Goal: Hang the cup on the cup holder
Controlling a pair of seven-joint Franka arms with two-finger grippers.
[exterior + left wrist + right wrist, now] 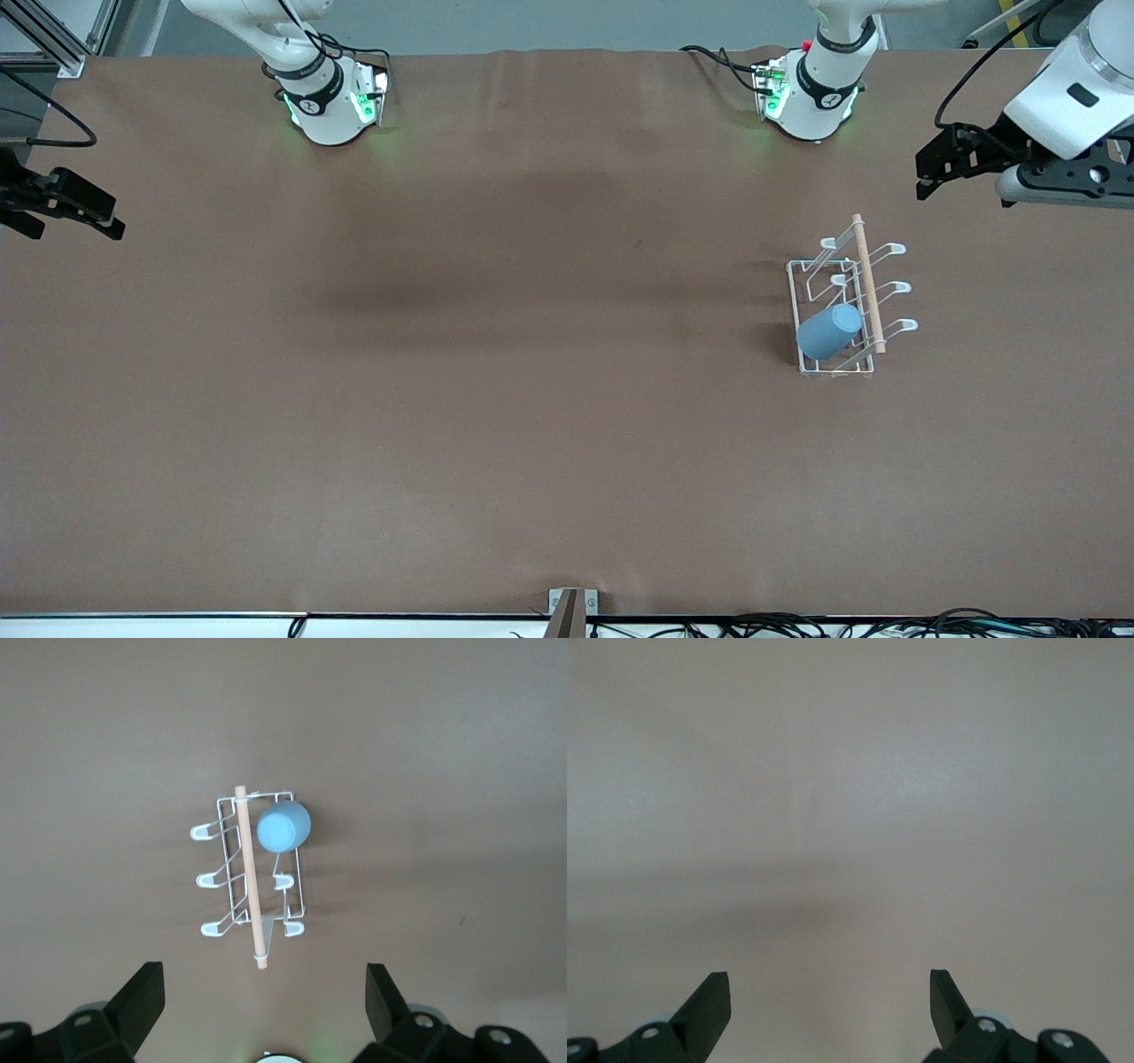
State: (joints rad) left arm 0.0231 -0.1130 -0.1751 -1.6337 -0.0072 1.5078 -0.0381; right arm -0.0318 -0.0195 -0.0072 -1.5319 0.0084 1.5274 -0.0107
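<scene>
Brown table covering point(496, 372) spans nearly the whole front view; wrinkle lines run across it near the arm bases. A pale strip with dark cables point(842, 625) borders the edge nearest the front camera, and a small metal bracket point(572, 607) sits at the middle of that edge.

Right arm's end of the table: right gripper point(84, 215) hangs at the very edge of the surface, fingers spread wide, nothing between them. Its wrist view shows only bare covering under the two dark fingertips point(709, 1005). Arm waiting.

Middle of the table: wide unoccupied stretch of covering between the two arm bases and down to the near edge.

Left arm's end: cup holder point(842, 306) stands on the table, white wire base, looped prongs angled up toward the left arm's end of the table, wooden rod point(868, 283) along the top. The cup point(830, 330) is hung upside down on the prong nearest the front camera, on the side of the rod toward the right arm's end, base tilted up and toward the rod. In the left wrist view the cup point(283, 827) shows its closed base, just beside the rod.

Left gripper point(943, 164) is up in the air over the table strip between the holder and the left arm's base, well apart from the cup. Fingers point(137, 1005) spread wide, holding nothing. Open covering all around the holder.
</scene>
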